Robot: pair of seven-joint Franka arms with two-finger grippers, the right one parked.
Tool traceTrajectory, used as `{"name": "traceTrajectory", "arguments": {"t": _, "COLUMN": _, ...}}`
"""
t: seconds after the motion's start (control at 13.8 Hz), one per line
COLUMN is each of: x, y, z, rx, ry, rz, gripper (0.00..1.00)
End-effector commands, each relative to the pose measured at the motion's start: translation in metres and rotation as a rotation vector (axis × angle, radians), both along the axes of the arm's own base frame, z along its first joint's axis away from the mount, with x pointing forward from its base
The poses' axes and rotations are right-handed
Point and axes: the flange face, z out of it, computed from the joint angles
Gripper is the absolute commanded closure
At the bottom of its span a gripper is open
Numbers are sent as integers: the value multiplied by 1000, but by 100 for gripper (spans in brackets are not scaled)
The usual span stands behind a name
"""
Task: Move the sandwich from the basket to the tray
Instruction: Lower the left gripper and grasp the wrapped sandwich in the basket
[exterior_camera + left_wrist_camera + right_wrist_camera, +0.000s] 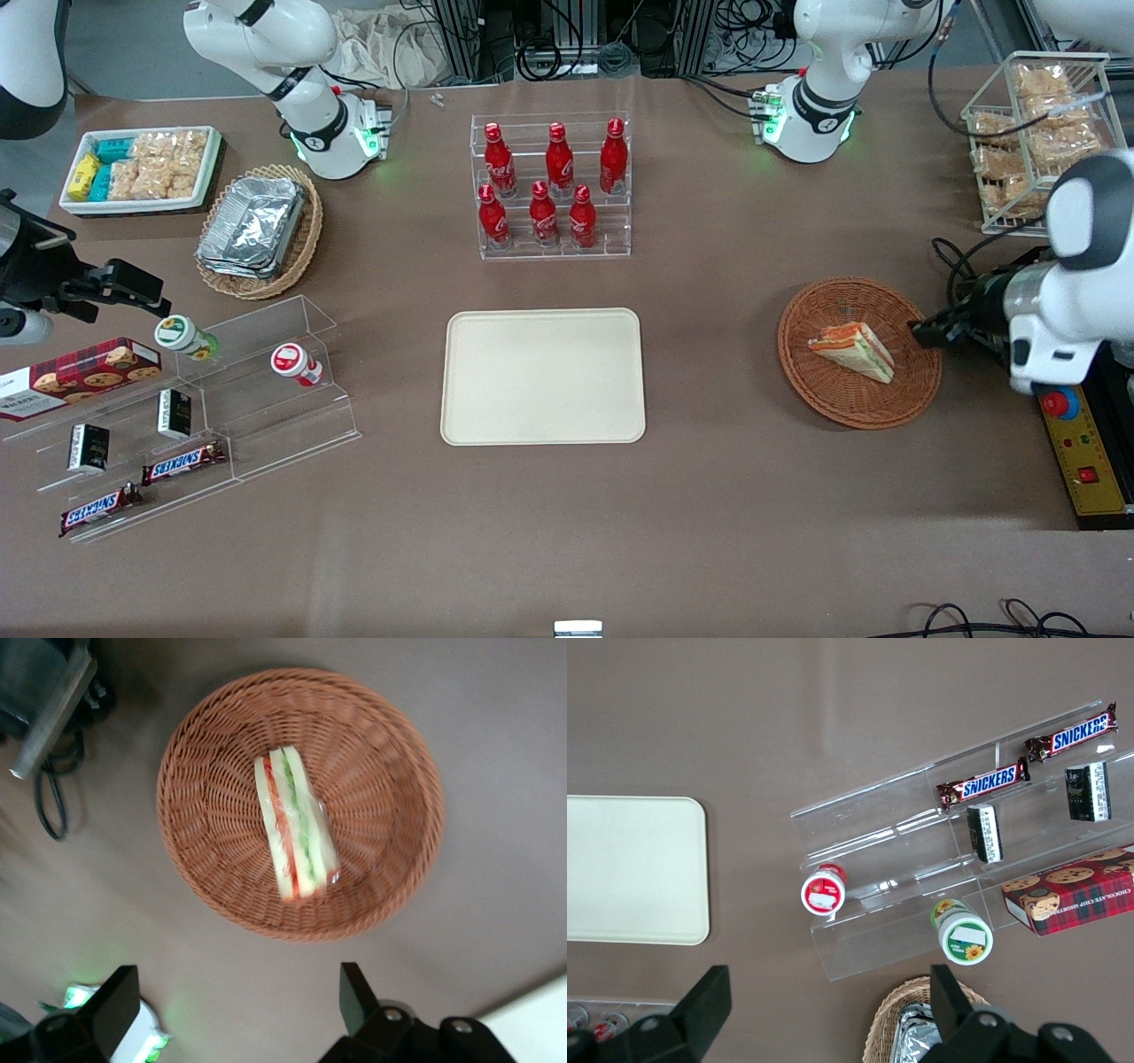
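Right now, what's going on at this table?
The left arm's end effector hangs open beside the basket, toward the working arm's end of the table, holding nothing. The sandwich lies in the basket, untouched. The tray sits mid-table with nothing on it, so the transfer is not yet begun.

The left arm reaches in over the working arm's end of the table, its white forearm bent low near that edge and its dark wrist pointing toward the table's middle. The gripper hangs above the table just beside the basket rim, clear of it. In the wrist view its two black fingers stand wide apart with nothing between them.
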Motion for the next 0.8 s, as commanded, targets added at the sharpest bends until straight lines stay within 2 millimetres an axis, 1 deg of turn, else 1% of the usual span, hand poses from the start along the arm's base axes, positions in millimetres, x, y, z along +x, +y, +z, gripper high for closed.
{"name": "traceTrajectory", "arguments": {"t": 0.0, "x": 0, "y": -3, "z": -63, "rx": 60, "ry": 19, "rz": 170, "gripper": 0}}
{"name": "traceTrajectory", "arguments": {"t": 0.07, "x": -8, "y": -4, "z": -88, "rx": 71, "ry": 26, "rz": 206, "gripper": 0}}
{"name": "traceTrajectory", "arguments": {"t": 0.22, "x": -28, "y": -4, "z": -128, "rx": 89, "ry": 25, "rz": 256, "gripper": 0}}
{"name": "traceTrajectory", "arguments": {"t": 0.29, "x": -38, "y": -3, "z": -143, "rx": 92, "ry": 23, "rz": 260, "gripper": 0}}
{"name": "traceTrajectory", "arguments": {"t": 0.43, "x": -47, "y": -3, "z": -158, "rx": 93, "ry": 15, "rz": 266, "gripper": 0}}
{"name": "traceTrajectory", "arguments": {"t": 0.51, "x": -46, "y": -3, "z": -163, "rx": 92, "ry": 9, "rz": 268, "gripper": 8}}
{"name": "traceTrajectory", "arguments": {"t": 0.58, "x": -45, "y": -4, "z": -167, "rx": 91, "ry": 5, "rz": 273, "gripper": 44}}
{"name": "traceTrajectory", "arguments": {"t": 0.65, "x": -44, "y": -4, "z": -169, "rx": 91, "ry": 5, "rz": 280, "gripper": 84}}
{"name": "traceTrajectory", "arguments": {"t": 0.72, "x": -42, "y": -4, "z": -167, "rx": 91, "ry": -1, "rz": 282, "gripper": 100}}
